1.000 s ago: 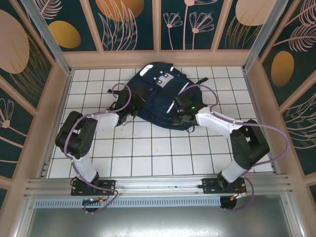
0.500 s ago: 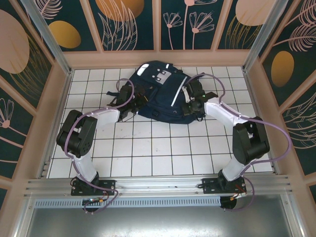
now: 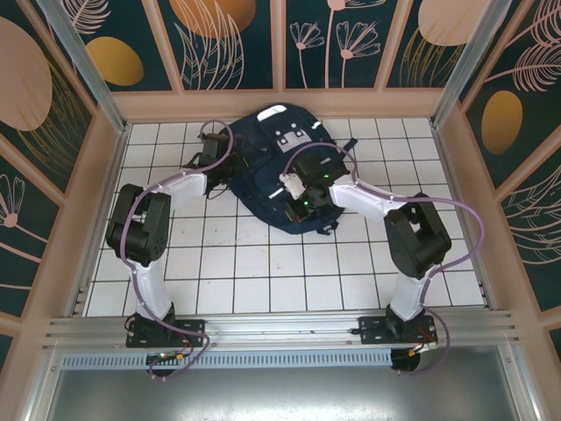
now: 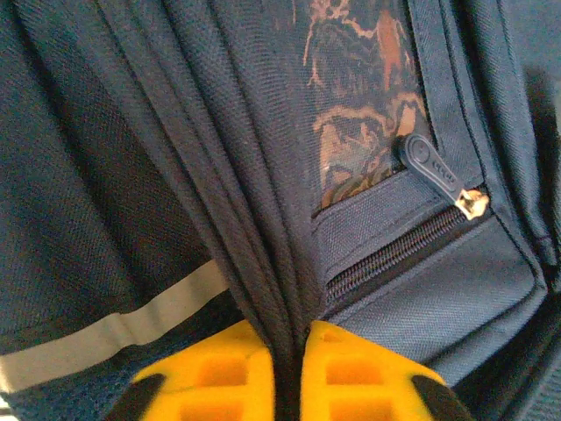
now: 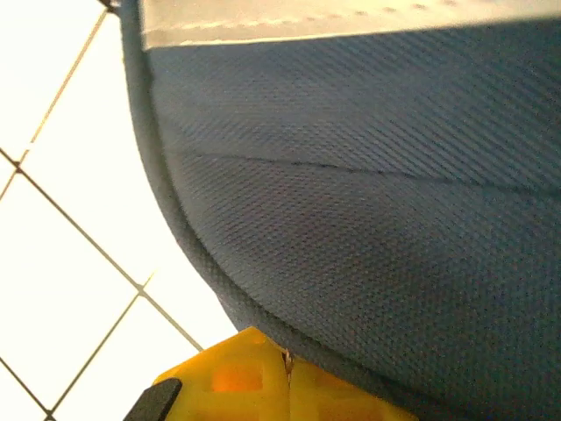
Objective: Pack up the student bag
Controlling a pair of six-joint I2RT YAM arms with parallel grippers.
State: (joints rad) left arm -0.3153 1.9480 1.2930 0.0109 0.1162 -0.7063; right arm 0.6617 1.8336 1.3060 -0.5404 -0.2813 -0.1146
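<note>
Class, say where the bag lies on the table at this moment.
In the top view, the bag lies on the tiled table, at its far middle, near the back wall.

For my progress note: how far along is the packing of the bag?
Done: nothing that shows; the bag has its pocket zip looking shut. In hand: left gripper and right gripper each pinch its fabric. Left: opening it and, likely, filling it.
</note>
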